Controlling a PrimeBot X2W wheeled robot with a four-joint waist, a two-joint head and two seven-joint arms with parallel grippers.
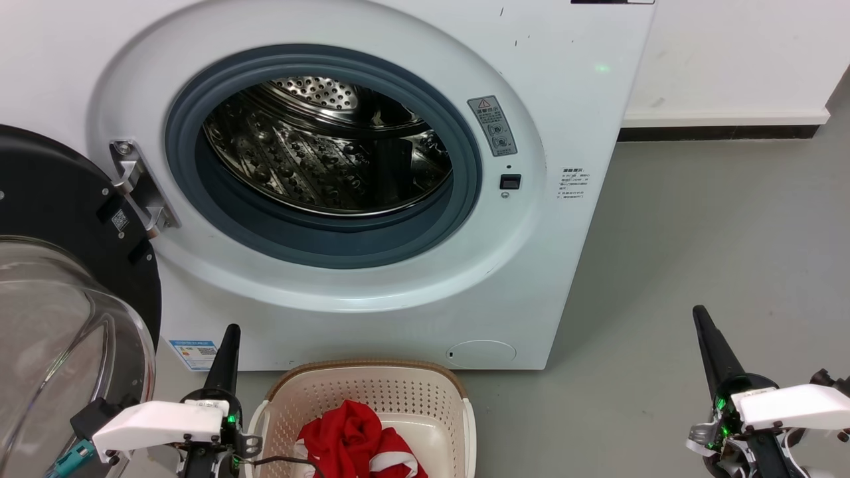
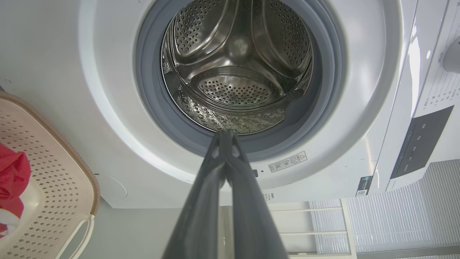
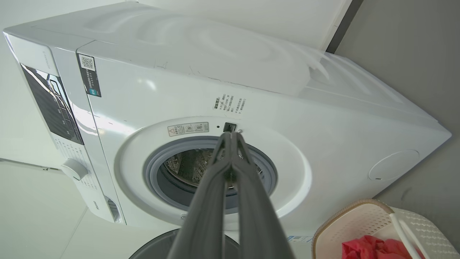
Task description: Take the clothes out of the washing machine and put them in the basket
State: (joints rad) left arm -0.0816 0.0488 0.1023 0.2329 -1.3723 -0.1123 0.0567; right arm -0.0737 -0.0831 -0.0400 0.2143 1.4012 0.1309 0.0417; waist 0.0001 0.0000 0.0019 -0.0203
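Note:
The white washing machine (image 1: 571, 86) stands with its door (image 1: 60, 219) swung open to the left, and its steel drum (image 1: 319, 146) holds no cloth that I can see. Red clothes (image 1: 358, 438) with white trim lie in the cream basket (image 1: 372, 385) on the floor in front of the machine. My left gripper (image 1: 229, 332) is shut and empty, left of the basket, fingertips meeting in the left wrist view (image 2: 225, 133). My right gripper (image 1: 700, 315) is shut and empty over the floor at the right, its tips together in the right wrist view (image 3: 231, 136).
Grey floor (image 1: 717, 226) stretches right of the machine to a white wall with a dark skirting strip (image 1: 717, 131). The open glass door bulges out at the lower left, close to my left arm.

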